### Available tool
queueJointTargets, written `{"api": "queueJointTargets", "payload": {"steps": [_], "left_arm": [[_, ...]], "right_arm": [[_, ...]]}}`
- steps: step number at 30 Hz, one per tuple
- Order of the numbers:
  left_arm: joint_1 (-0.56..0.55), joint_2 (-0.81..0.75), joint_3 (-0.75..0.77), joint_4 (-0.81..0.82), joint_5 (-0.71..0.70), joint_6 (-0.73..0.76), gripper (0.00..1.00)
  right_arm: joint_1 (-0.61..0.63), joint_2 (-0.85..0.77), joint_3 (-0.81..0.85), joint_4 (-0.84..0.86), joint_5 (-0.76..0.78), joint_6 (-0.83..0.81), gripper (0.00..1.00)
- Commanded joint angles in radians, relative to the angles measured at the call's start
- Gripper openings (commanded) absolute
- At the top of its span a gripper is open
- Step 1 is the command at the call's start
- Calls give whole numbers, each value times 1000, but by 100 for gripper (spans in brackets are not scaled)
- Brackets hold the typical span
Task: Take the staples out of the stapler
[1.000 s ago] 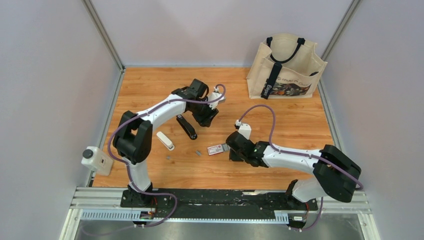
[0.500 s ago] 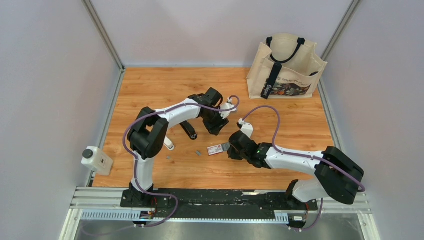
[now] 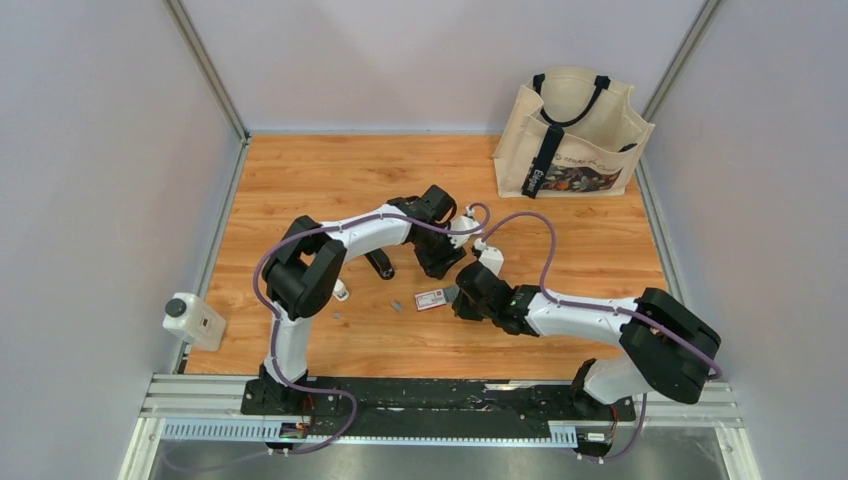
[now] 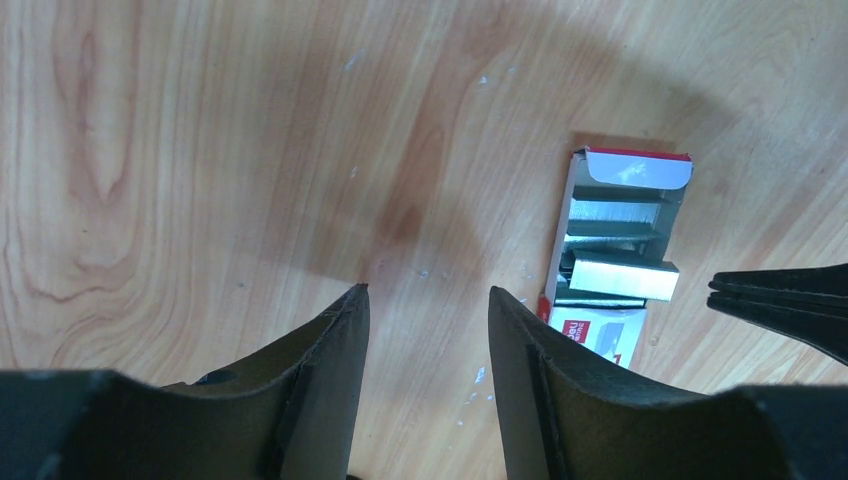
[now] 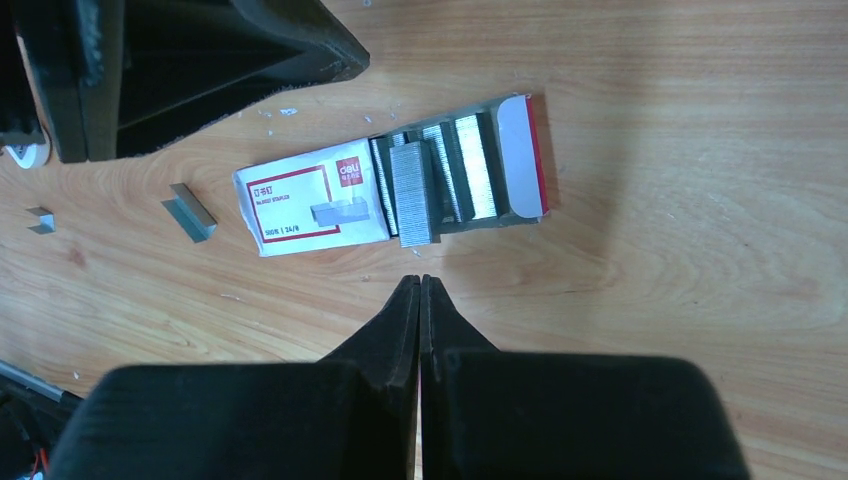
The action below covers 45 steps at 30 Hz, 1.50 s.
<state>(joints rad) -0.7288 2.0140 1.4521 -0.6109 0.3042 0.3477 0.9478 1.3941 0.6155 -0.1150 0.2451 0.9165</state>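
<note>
I'm watching the staples (image 5: 190, 212) lying loose on the wooden table (image 3: 300, 180), a little to the left of the pink-and-white box (image 5: 300, 205) in the right wrist view and not touching it. The larger strip is lying flat with its long axis running diagonally, upper left to lower right. A much shorter bit (image 5: 40, 220) is sitting further left, too small for me to judge its direction. The box is lying with its long axis roughly left to right and its open, red-edged end pointing right. Grey staple blocks are showing inside, and one block (image 5: 415, 195) is lying crosswise to the box's length. The right gripper (image 5: 420, 282) is hovering just beside the box's near long edge, fingers pressed together and holding nothing, tips pointing at the box. Whether they are touching it I cannot tell. The left gripper (image 4: 428, 292) is hanging over bare wood with its fingers parted to a middling gap and nothing between them. The black stapler (image 3: 380, 262) is lying left of that gripper, partly hidden under the left arm. Its visible part is slanting from far left to near right. A canvas tote bag (image 3: 575, 130) is standing at the far right corner.
</note>
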Motion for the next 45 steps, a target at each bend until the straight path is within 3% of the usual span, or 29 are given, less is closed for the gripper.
{"api": "queueJointTargets", "payload": {"steps": [1, 45], "left_arm": [[-15, 3, -19, 34, -4, 7, 56], [-75, -18, -125, -21, 93, 63, 54]], "right_arm": [[-7, 17, 26, 23, 2, 7, 0], [-34, 103, 49, 144, -15, -13, 0]]}}
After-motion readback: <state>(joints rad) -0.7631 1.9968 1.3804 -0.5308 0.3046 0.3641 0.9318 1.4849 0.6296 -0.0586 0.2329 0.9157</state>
